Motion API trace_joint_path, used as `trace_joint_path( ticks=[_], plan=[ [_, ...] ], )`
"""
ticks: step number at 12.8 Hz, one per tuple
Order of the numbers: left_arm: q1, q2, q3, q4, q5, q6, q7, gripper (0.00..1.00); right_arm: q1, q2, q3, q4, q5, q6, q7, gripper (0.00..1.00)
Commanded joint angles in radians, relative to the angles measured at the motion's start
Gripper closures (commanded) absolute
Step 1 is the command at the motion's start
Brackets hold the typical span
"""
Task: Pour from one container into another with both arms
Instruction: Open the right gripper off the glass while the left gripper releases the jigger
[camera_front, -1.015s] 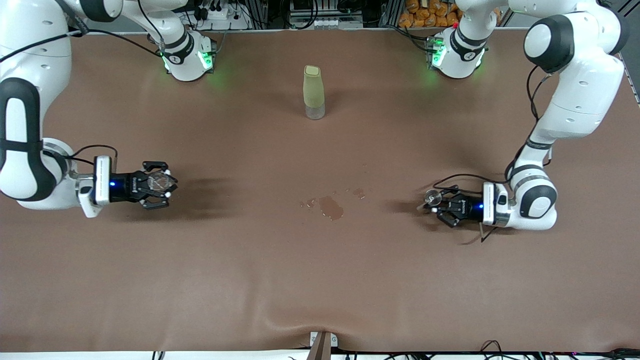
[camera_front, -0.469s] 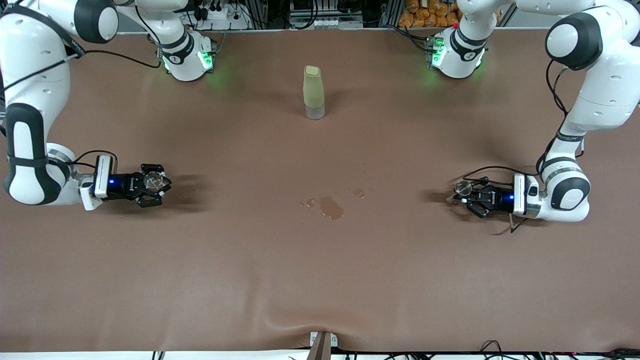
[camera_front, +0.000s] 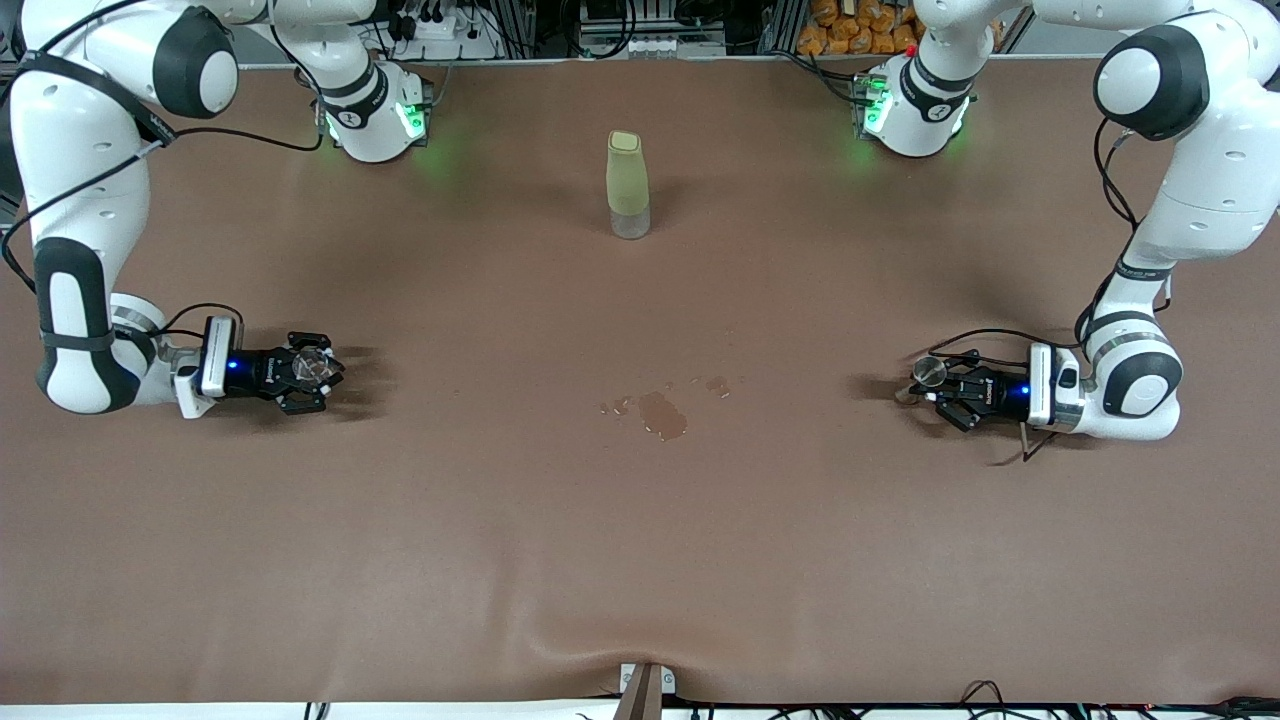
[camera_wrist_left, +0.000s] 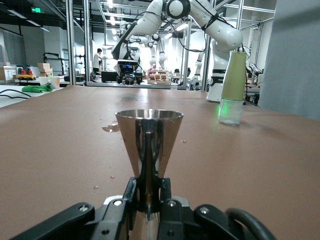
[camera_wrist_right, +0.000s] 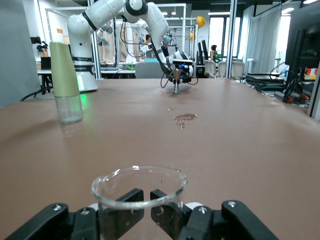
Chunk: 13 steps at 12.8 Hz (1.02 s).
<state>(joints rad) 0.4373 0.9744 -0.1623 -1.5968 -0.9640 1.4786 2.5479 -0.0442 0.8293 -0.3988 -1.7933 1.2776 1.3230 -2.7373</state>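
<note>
At the two ends of the brown table (camera_front: 640, 560) we hold one vessel each, low over the surface and well apart. Our left gripper (camera_front: 935, 385), at the left arm's end, has its jaws pinched on the waist of a steel jigger (camera_wrist_left: 149, 145), kept upright with its mouth up. Our right gripper (camera_front: 315, 372), at the right arm's end, is clamped on a clear glass cup (camera_wrist_right: 139, 192), also upright and open-topped. We judge both are carried level so nothing runs out, and so that each can be set down upright on the table. A spill (camera_front: 662, 413) marks the middle of the table between us, and a green-sleeved bottle (camera_front: 627, 185) stands farther from the front camera, midway between the two bases.

Against a second ago, both arms have drawn outward toward their own ends, so the vessels are wider apart and sit lower. Both grips are unchanged, and the bottle and spill have not moved.
</note>
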Motion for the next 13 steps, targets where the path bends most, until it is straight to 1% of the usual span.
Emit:
trace_joint_path(
  ticks=[1, 5, 9, 13],
  plan=[
    [0.031, 0.012, -0.005, -0.008, 0.019, -0.030, 0.047, 1.00, -0.032, 0.034, 0.015, 0.032, -0.007, 0.007, -0.094, 1.00],
    [0.047, 0.021, -0.005, -0.009, 0.019, -0.060, 0.068, 1.00, -0.039, 0.089, 0.015, 0.057, -0.004, 0.016, -0.124, 1.00],
    [0.055, 0.033, -0.003, -0.009, 0.030, -0.060, 0.081, 1.00, -0.045, 0.117, 0.015, 0.057, -0.008, 0.024, -0.153, 1.00],
    [0.072, 0.043, -0.003, -0.009, 0.047, -0.061, 0.083, 1.00, -0.045, 0.125, 0.018, 0.055, -0.011, 0.022, -0.159, 1.00]
  ],
)
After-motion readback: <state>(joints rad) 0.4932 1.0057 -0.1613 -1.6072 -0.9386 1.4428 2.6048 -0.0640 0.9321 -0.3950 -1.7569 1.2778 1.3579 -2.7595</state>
